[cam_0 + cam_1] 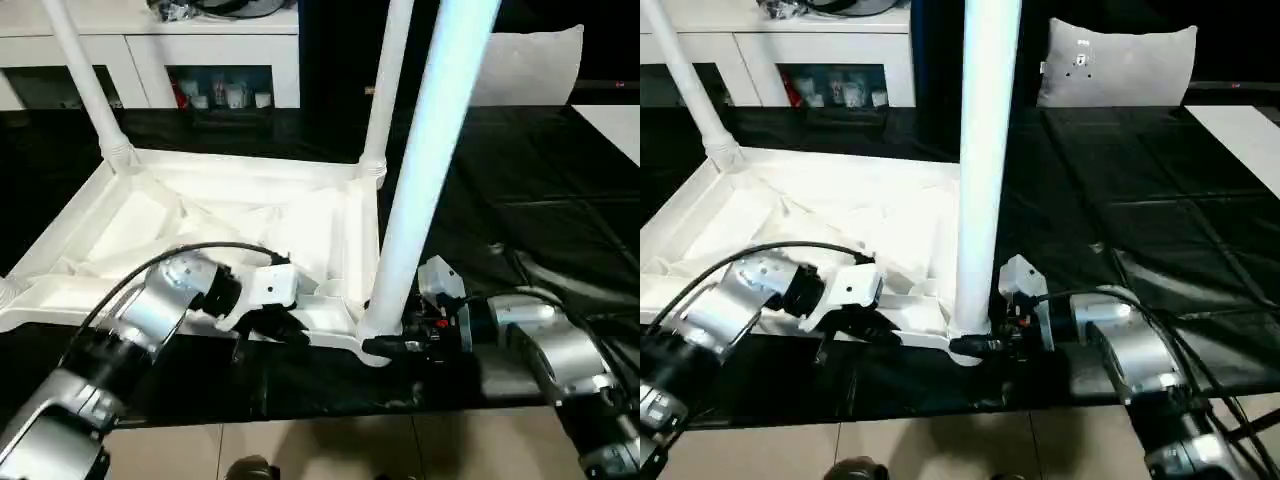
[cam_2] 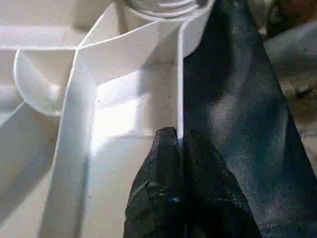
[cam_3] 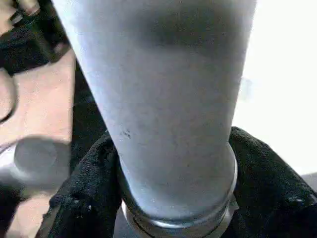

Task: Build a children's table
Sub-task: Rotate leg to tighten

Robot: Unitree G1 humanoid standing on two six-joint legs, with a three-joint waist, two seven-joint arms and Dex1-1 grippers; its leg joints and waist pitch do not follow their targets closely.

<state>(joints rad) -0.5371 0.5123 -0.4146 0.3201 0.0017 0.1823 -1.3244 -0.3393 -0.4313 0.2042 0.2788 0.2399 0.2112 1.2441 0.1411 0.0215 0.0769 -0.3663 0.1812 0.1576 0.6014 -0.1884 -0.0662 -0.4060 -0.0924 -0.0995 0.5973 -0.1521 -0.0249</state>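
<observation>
White legs (image 1: 425, 170): three upright | left claw (image 2: 178, 144) pinching top (image 1: 250, 215) | right claw (image 3: 173, 198) gripping leg

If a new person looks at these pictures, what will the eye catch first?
First, the near white leg, standing upright in the near right corner of the upturned table top, with the right gripper closed around its base. Beside it, the left gripper pinches the top's near rim.

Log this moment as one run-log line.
left end effector: shut on tabletop rim | right end effector: around near-corner leg base | two far legs upright
</observation>
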